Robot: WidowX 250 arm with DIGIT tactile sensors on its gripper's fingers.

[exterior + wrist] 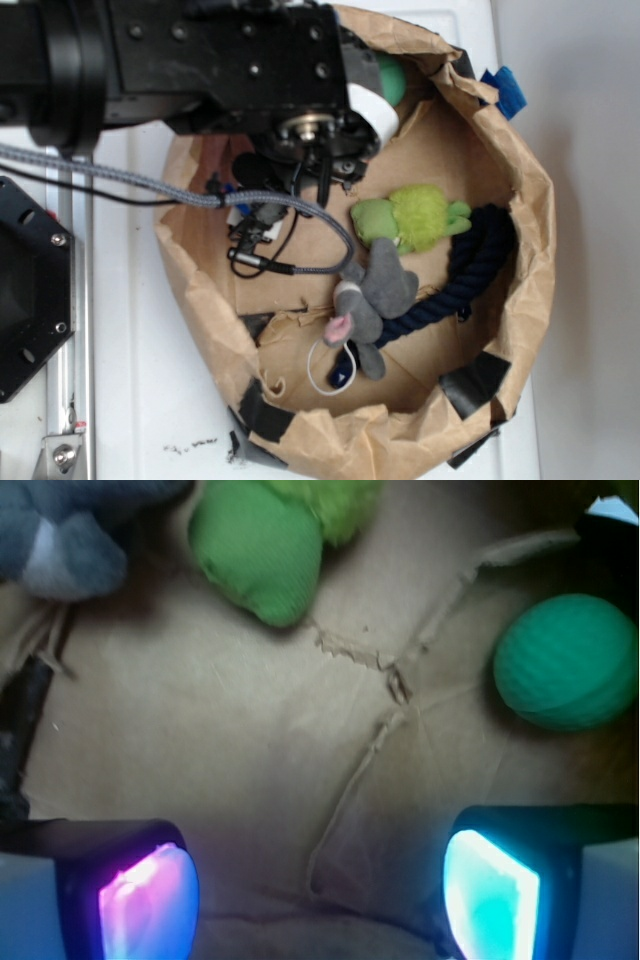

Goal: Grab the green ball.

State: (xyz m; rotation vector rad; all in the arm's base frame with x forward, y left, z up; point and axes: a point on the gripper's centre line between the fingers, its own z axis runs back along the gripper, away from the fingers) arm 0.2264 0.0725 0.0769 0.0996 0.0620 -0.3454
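One woven, round green ball point(567, 662) (matte) lies beyond the wide-spread, empty tool point(320, 895).

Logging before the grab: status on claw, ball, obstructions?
Claw open, empty, over bare brown paper. Mint-green woven ball ahead, off to one side, untouched. Lime-green plush toy on the other side, not blocking.

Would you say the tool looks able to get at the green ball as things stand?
Probably yes: the tool is open over bare paper, and the green ball lies uncovered ahead to one side, clear of the lime plush toy.
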